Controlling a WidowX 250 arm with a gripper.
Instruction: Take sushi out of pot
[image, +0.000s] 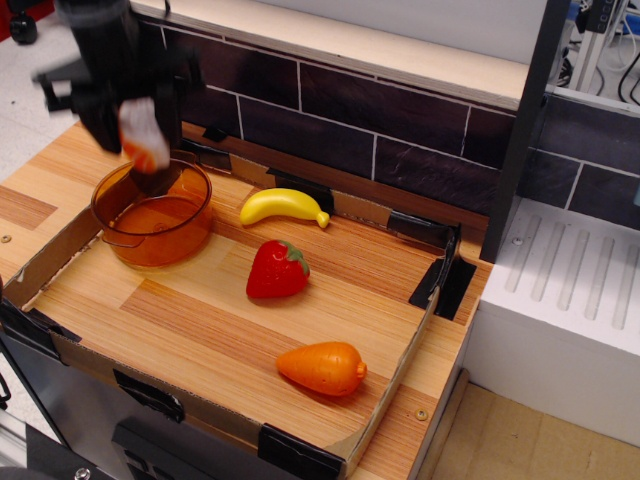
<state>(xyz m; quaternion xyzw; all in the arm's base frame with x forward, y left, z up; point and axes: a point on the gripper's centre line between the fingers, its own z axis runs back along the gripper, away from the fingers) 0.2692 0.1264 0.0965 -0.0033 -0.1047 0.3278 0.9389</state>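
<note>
My gripper (137, 120) is shut on the sushi (142, 134), a small white piece with an orange-red lower end. It holds the sushi in the air above the back rim of the pot (152, 215). The pot is a round translucent orange vessel standing at the back left of the wooden tray. Its inside looks bare. The gripper and arm are blurred by motion.
A yellow banana (283, 207) lies right of the pot. A red strawberry (277, 270) sits mid-tray and an orange carrot (323, 368) lies near the front edge. The tray (210, 330) has low cardboard walls. A dark tiled wall (380, 130) runs behind.
</note>
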